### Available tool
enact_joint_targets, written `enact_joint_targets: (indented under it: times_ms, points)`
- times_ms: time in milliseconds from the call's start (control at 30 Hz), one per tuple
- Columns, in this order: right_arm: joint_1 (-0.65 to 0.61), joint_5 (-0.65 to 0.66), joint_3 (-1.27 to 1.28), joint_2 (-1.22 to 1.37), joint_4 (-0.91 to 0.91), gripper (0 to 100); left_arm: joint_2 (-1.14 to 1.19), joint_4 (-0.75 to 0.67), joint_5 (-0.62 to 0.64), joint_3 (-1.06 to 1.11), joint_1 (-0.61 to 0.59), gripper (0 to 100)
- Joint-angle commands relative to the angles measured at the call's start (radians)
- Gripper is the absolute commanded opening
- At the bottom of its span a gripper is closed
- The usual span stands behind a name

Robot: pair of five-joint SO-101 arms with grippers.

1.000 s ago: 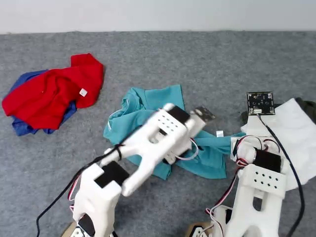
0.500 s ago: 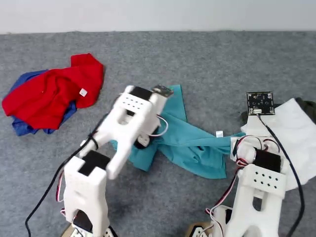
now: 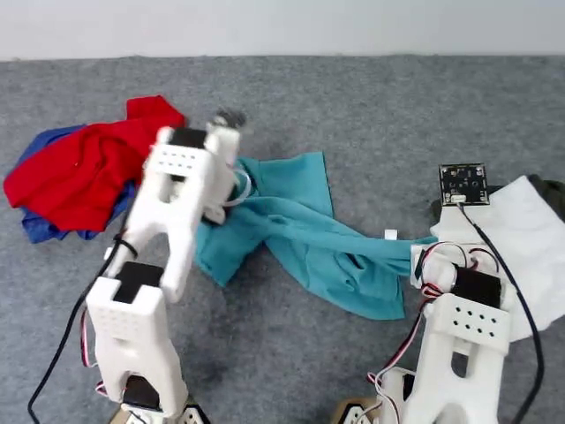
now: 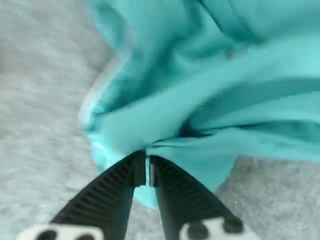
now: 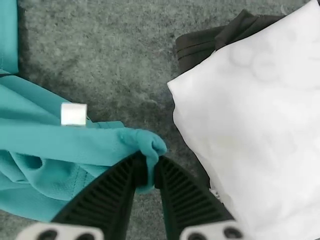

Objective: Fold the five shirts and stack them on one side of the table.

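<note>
Left claw (image 4: 147,162), right claw (image 5: 148,167) pinch opposite ends; teal shirt (image 3: 305,234) stretched between.

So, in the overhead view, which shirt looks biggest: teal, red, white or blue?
1. teal shirt, stretched across the middle.
2. red shirt and white shirt: too close to rank; the right arm and the picture edge hide part of the white.
3. blue shirt: only edges show under the red.

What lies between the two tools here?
The teal shirt, stretched from the left tool to the right tool, each shut on an end; the high view shows it.
</note>
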Motion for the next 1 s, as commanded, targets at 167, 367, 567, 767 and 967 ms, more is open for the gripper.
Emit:
enact_joint_targets:
  times_ms: [167, 367, 567, 767, 967]
  points:
    - [-0.005, 0.014, -0.008, 0.007, 0.004, 0.9, -0.015, 0.178, 0.075, -0.182, -0.014, 2]
    - [-0.005, 0.014, -0.002, 0.005, -0.001, 0.9, -0.014, 0.176, 0.081, -0.016, 0.048, 2]
    - [-0.007, 0.014, 0.003, 0.005, -0.002, 0.9, -0.005, 0.175, 0.081, 0.001, 0.117, 3]
    - [-0.007, 0.014, 0.003, 0.005, -0.002, 0.9, -0.003, 0.175, 0.081, 0.005, 0.152, 7]
    - [-0.007, 0.014, 0.003, 0.005, -0.002, 0.9, 0.074, 0.175, 0.074, 0.004, 0.147, 8]
